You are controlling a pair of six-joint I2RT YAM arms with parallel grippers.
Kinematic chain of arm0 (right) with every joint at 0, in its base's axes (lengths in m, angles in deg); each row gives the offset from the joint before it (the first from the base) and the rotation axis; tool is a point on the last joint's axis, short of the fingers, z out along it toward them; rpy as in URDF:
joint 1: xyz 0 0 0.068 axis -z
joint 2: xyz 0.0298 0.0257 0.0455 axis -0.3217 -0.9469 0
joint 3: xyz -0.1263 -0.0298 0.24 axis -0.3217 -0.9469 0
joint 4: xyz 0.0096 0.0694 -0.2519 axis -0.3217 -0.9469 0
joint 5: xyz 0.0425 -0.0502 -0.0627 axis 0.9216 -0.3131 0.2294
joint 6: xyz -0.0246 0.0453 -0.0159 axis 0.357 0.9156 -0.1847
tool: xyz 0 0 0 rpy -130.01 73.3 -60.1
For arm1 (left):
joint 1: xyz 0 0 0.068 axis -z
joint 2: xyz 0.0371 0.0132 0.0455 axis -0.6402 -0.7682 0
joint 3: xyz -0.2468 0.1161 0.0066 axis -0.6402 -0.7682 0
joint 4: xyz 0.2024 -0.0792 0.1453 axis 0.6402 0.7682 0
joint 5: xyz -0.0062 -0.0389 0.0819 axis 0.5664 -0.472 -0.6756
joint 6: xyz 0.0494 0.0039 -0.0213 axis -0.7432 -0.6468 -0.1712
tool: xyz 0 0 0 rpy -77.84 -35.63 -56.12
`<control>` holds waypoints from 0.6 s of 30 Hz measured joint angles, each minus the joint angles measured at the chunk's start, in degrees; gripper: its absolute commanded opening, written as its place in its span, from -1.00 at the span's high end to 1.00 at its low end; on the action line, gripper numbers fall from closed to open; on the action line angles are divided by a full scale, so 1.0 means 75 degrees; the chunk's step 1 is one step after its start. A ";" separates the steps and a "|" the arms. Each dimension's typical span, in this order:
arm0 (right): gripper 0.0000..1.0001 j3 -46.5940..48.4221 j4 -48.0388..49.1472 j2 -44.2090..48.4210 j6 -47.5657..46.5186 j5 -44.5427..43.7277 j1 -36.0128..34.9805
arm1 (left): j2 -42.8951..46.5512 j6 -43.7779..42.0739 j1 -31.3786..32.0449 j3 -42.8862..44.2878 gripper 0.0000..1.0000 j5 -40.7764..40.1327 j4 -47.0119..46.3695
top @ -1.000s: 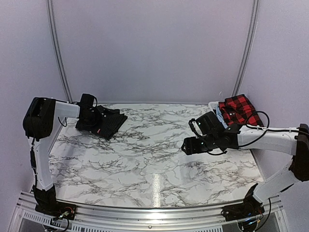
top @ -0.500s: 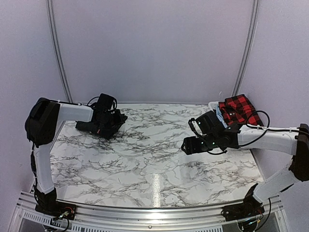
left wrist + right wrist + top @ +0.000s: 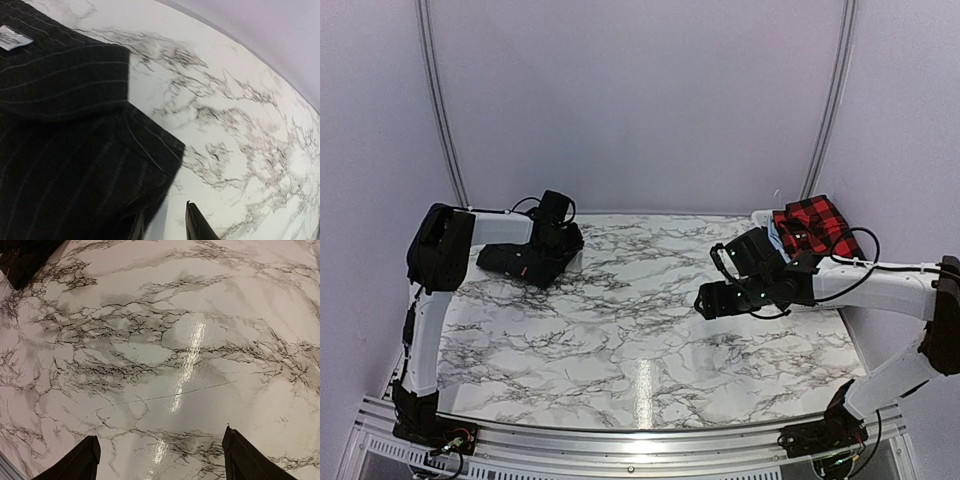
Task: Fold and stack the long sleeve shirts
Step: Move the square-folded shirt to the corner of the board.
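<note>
The black shirt should handle soft and limp; better to pinch its corner near mid-frame. Left gripper narrowly apart, seemingly empty; right gripper wide apart, empty.

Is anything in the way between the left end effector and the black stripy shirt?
No, nothing visible is. The left end effector sits right at the edge of the black shirt, with only marble table beside it.

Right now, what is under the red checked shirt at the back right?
The red shirt lies on something white, apparently a basket; only its left edge shows. The rest is hidden by the shirt and the right arm, but some light blue cloth shows inside it.
</note>
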 measured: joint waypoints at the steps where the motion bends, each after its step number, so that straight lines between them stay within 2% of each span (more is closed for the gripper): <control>1: -0.64 0.0003 -0.0023 0.0000 0.0000 -0.0003 0.0000 | -0.0058 0.0076 -0.0044 0.0076 0.39 -0.0102 0.0017; 18: -0.68 0.0347 -0.0245 -0.0154 -0.0114 -0.0035 0.0000 | -0.0982 0.0117 -0.1469 0.1428 0.35 -0.0239 0.0370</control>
